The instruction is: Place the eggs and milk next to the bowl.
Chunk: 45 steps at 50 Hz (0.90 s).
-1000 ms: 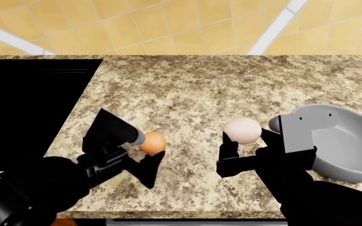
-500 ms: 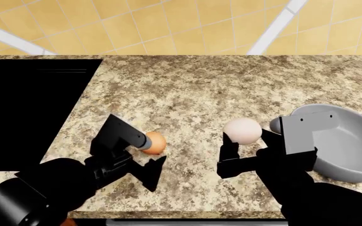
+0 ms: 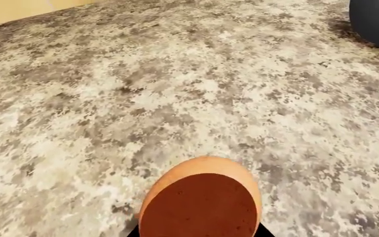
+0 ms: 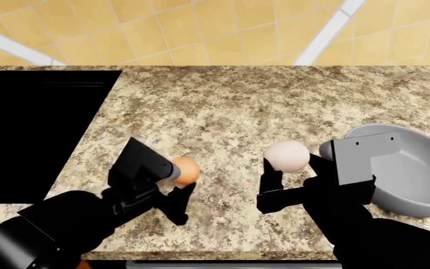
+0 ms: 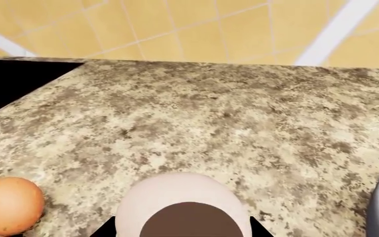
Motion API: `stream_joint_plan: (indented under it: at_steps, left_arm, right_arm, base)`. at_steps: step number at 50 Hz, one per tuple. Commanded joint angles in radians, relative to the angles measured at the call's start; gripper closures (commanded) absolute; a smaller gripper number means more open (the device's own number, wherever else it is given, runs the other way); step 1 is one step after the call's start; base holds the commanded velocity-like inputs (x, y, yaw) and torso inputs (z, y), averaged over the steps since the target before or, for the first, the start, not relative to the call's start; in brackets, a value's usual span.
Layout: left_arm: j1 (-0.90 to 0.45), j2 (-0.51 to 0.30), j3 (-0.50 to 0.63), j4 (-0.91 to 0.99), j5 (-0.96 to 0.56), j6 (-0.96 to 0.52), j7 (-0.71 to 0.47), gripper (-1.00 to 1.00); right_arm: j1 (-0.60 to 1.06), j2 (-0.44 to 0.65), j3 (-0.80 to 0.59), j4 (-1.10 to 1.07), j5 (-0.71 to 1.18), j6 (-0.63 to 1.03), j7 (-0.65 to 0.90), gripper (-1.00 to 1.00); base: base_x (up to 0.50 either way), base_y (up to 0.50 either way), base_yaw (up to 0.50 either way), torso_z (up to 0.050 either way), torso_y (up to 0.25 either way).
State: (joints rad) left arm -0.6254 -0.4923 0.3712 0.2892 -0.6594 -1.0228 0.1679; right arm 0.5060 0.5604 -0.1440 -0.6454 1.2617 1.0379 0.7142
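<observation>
Speckled granite counter (image 4: 230,106) lies bare between each egg-holding end effector and the grey bowl (image 4: 413,168).

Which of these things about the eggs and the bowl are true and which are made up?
1. The orange-brown egg is at the left gripper. True.
2. The pale egg is lying inside the grey bowl. False: it is outside the bowl, at the right gripper, above the countertop.
3. The milk jug stands beside the bowl. False: no milk jug shows in any view.
4. The bowl has nothing in it that can be seen. True.
5. The two eggs are touching. False: bare countertop shows between them.
</observation>
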Motion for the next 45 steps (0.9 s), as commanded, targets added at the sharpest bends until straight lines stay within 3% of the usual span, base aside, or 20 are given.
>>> stream_joint_plan:
  at_steps: [1, 21, 45]
  left_arm:
    - [0.035, -0.011, -0.083, 0.075, -0.062, -0.008, -0.041, 1.00]
    - [0.101, -0.032, -0.292, 0.340, -0.273, -0.095, -0.150, 1.00]
    - [0.098, -0.017, -0.397, 0.463, -0.445, -0.129, -0.239, 1.00]
  right_arm:
    - [0.002, 0.003, -0.007, -0.013, -0.026, -0.002, -0.027, 1.00]
    - [0.057, 0.017, -0.006, -0.142, 0.062, 0.024, 0.048, 1.00]
    - [0.147, 0.116, 0.005, -0.243, 0.289, 0.088, 0.283, 1.00]
  base:
    - [0.00, 0.00, 0.00, 0.000, 0.000]
    - [0.00, 0.00, 0.00, 0.000, 0.000]
    - [0.00, 0.00, 0.00, 0.000, 0.000]
